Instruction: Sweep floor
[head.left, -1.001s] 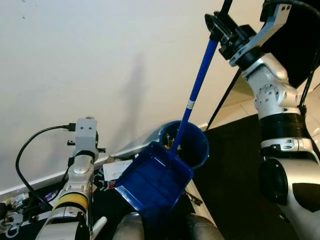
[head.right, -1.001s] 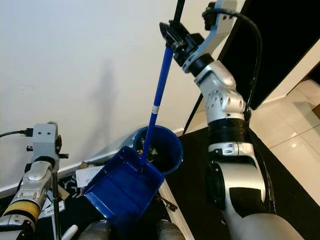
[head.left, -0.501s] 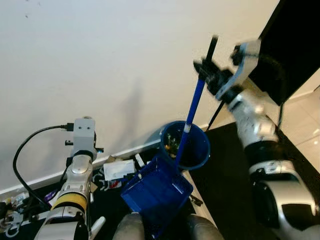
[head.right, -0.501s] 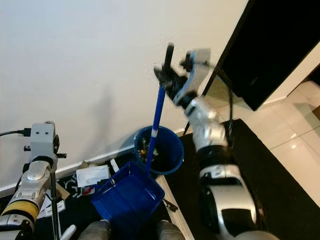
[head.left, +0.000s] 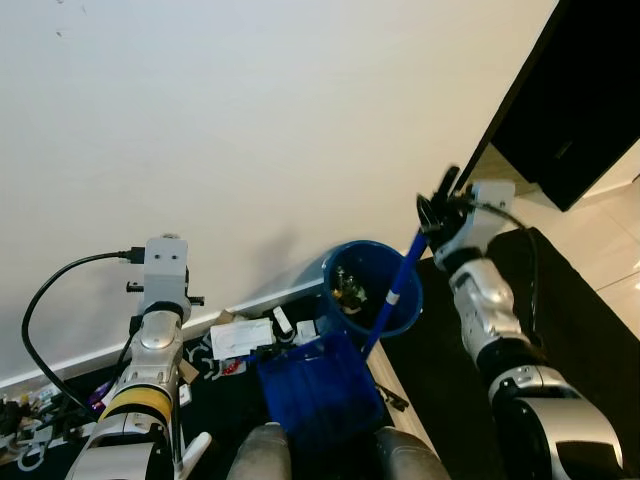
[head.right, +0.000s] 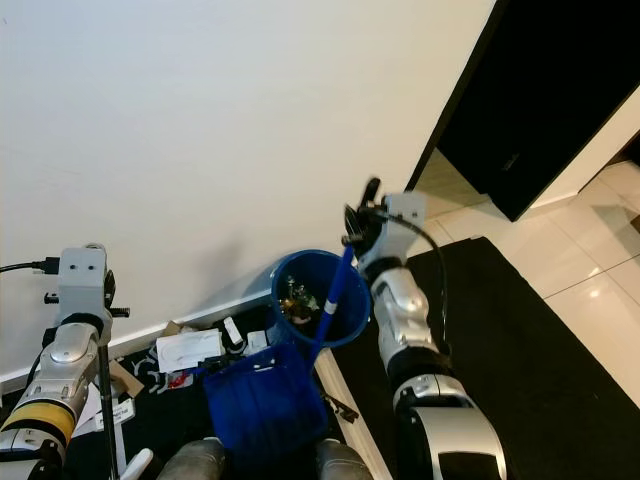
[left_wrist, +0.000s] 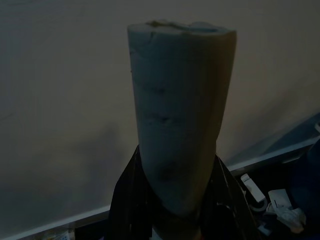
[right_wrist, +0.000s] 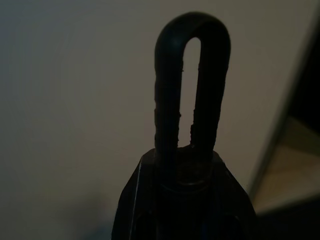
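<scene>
Two arms were busy: the right gripper (head.left: 443, 205) had its jaws closed on the black looped end of the dustpan handle (head.left: 400, 290), whose long axis slanted down and leftward to the blue dustpan (head.left: 320, 390), lying on the floor just beside the blue bin (head.left: 400, 300). The left gripper (left_wrist: 172, 200) clasped a grey foam-wrapped pole (left_wrist: 177, 110), upright near scattered litter (head.left: 240, 338). No writing was legible.

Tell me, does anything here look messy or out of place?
Yes. Paper scraps and small litter lie strewn on the floor along the wall, left of the blue bin. The blue dustpan, held by the right gripper, hangs tilted beside the bin.
</scene>
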